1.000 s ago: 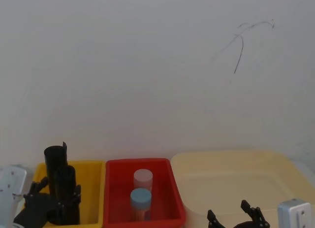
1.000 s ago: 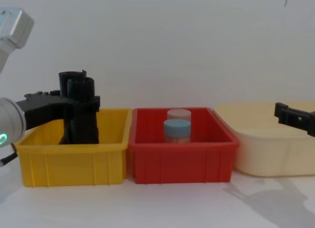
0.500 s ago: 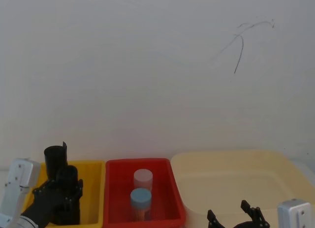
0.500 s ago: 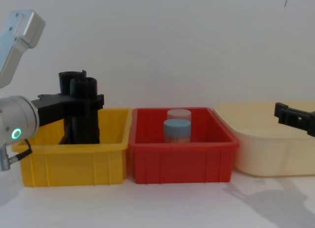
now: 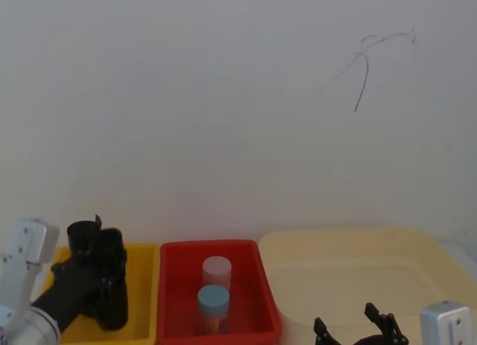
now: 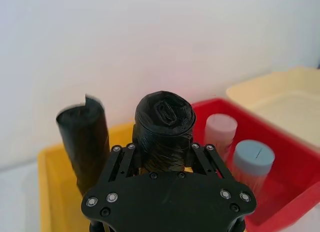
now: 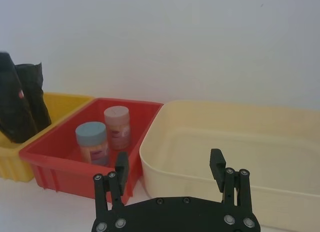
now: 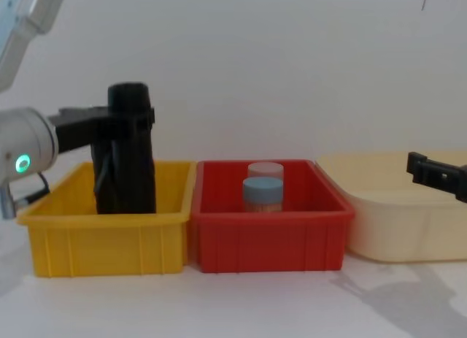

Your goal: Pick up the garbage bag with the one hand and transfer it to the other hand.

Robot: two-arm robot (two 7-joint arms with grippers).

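The left pincer [image 6: 165, 149] pinches the upright bag [image 8: 135, 170] just below its top, the bag's lower end inside the yellow bin [image 8: 102, 244], while the right pincer [image 7: 169, 167] hangs spread near the cream tub [image 7: 235, 123].

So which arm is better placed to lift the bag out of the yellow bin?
Left. The left gripper is shut around the bag in the yellow bin; the right gripper hangs open by the cream tub, beyond the red bin.
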